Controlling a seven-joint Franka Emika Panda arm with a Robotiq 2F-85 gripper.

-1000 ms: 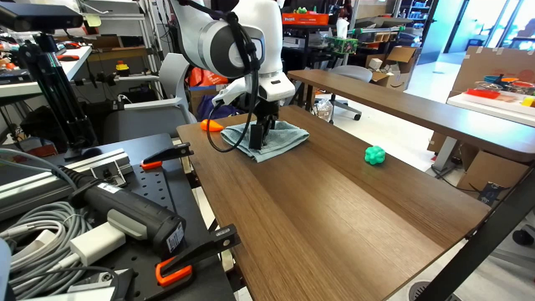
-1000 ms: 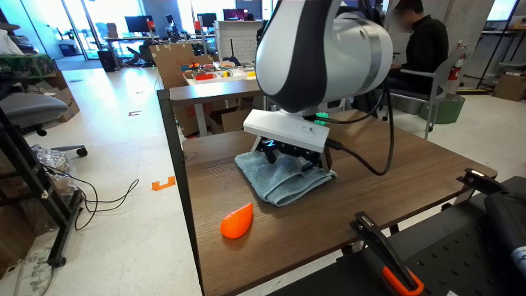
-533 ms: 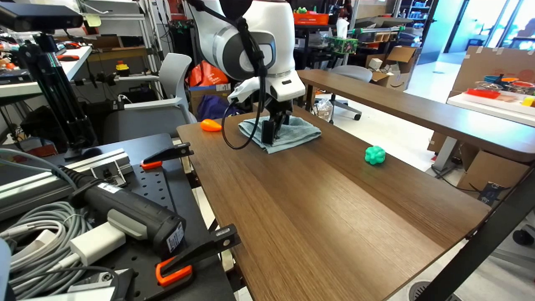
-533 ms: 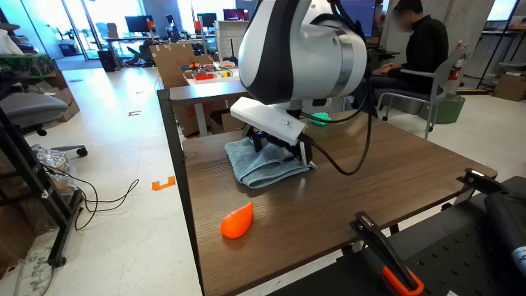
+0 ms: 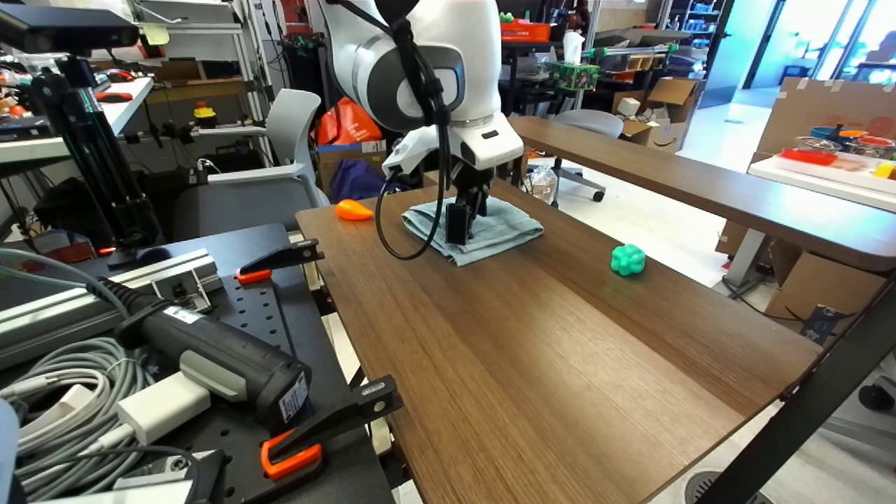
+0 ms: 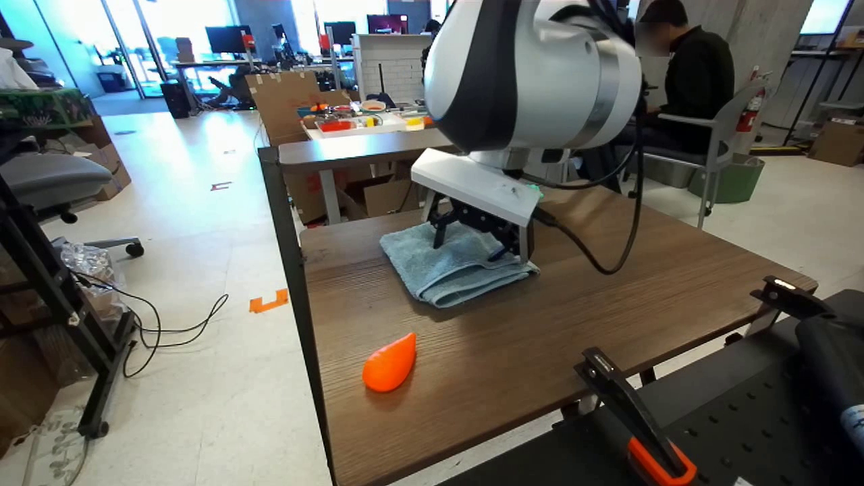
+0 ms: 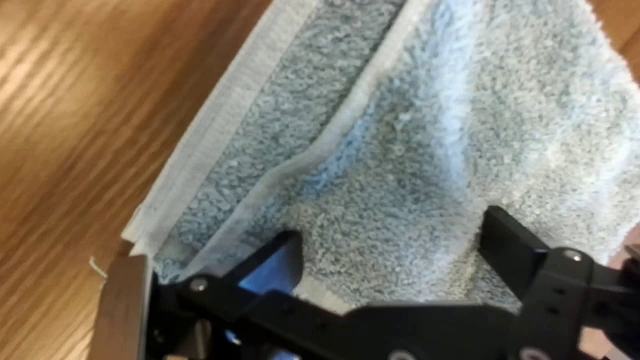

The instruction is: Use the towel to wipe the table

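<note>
Towel [image 5: 498,234] on bench [image 5: 560,350], beneath parted fingers [image 5: 458,224]

In an exterior view, the folded towel lies toward the bench's far end, fingers pointing down over it; an orange teardrop-shaped object [image 5: 353,210] is near, a green lobed object [image 5: 628,260] well apart.

In an exterior view, the fingers [image 6: 439,235] stand apart over the towel [image 6: 442,270].

In the wrist view, the towel spans the gap between the fingers; contact at the tips cannot be determined.
</note>
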